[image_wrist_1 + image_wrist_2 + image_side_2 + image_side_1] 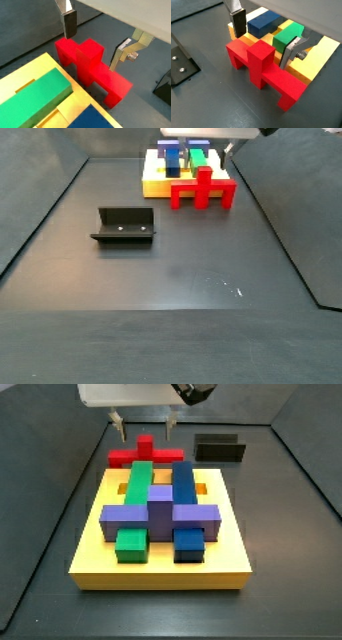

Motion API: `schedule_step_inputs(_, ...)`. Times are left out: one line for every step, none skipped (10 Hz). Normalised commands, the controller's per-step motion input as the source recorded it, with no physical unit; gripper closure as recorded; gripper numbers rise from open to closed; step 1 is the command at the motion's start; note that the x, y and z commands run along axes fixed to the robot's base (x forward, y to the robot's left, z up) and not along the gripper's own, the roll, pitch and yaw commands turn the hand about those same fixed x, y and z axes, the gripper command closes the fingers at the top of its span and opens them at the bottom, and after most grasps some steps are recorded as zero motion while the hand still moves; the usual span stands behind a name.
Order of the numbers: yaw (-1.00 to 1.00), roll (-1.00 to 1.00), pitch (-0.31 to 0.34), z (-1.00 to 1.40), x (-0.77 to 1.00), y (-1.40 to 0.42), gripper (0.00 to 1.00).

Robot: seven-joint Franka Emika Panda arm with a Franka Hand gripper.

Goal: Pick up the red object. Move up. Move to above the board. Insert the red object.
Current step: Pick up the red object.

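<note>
The red object [261, 70] stands on the dark floor right beside the short end of the yellow board [321, 52], its stem upright. In a side view the red object [144, 456] is just behind the board [160, 564]. My gripper [261, 48] is open just above it, one finger on each side of the stem with gaps between the pads and the red object [90, 70]. In a side view the gripper [143, 429] hangs over the piece. Nothing is held.
The board carries green [33, 97], blue [264, 21] and purple [160, 514] blocks. The black fixture [123, 226] stands on the floor away from the board and shows again as the fixture [221, 449] beside the red object. Dark walls enclose the floor.
</note>
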Motion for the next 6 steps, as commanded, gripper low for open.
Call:
schedule_step_inputs(0.0, 0.12, 0.044, -0.21, 0.0, 0.0, 0.0)
schedule_step_inputs(0.02, 0.11, 0.037, -0.15, 0.0, 0.0, 0.0)
schedule_step_inputs(0.08, 0.14, 0.046, -0.14, 0.0, 0.0, 0.0)
schedule_step_inputs(0.06, 0.17, 0.064, -0.13, 0.0, 0.0, 0.0)
schedule_step_inputs(0.03, 0.2, 0.09, -0.07, 0.0, 0.0, 0.0)
schedule_step_inputs(0.01, 0.18, 0.087, -0.03, 0.01, 0.0, 0.0)
